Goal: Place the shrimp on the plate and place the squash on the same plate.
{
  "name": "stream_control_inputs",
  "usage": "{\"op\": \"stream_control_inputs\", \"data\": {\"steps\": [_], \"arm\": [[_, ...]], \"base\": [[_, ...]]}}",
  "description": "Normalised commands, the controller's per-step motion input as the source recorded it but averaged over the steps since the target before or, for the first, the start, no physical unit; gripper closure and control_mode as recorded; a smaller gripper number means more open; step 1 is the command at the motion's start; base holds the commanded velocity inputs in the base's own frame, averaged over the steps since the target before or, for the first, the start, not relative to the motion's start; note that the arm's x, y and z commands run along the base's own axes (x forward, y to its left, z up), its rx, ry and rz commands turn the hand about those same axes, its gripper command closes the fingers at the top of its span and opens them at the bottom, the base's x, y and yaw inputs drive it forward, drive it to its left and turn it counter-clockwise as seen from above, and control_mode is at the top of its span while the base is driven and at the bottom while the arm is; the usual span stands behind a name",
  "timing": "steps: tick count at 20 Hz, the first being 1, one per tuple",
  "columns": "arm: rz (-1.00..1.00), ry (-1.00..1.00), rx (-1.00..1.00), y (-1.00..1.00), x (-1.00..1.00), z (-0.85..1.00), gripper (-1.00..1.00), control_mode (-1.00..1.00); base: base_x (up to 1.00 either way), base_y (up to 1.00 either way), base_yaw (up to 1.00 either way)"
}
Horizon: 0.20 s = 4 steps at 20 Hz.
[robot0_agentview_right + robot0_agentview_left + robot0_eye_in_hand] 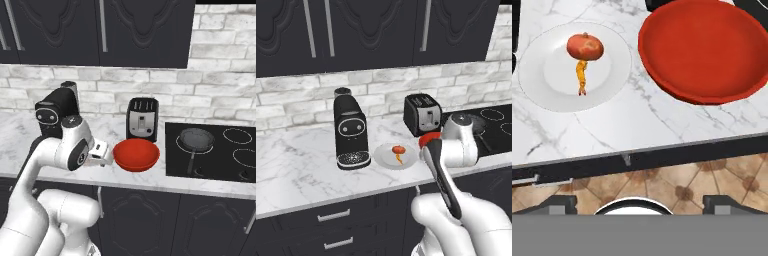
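A white marble counter (301, 165) in a dark kitchen, with both foods on the plate (542, 80).

The squash (585, 46) touches the thin shrimp (581, 77) on the plate. The red bowl (704, 47) sits just beside the plate. The coffee machine (351, 131) is near it too. The plate is close to the counter's front edge. No writing can be read. The gripper (639, 202) has its fingers wide apart, holding nothing.

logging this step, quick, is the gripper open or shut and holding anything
Gripper: open and holding nothing; the shrimp and squash both lie on the plate.
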Motion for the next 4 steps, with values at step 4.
{"op": "stream_control_inputs", "data": {"steps": [4], "arm": [[0.0,-0.1,-0.02,-0.07,-0.48,0.03,-1.0,-1.0]], "base": [[0.0,0.0,0.0]]}}
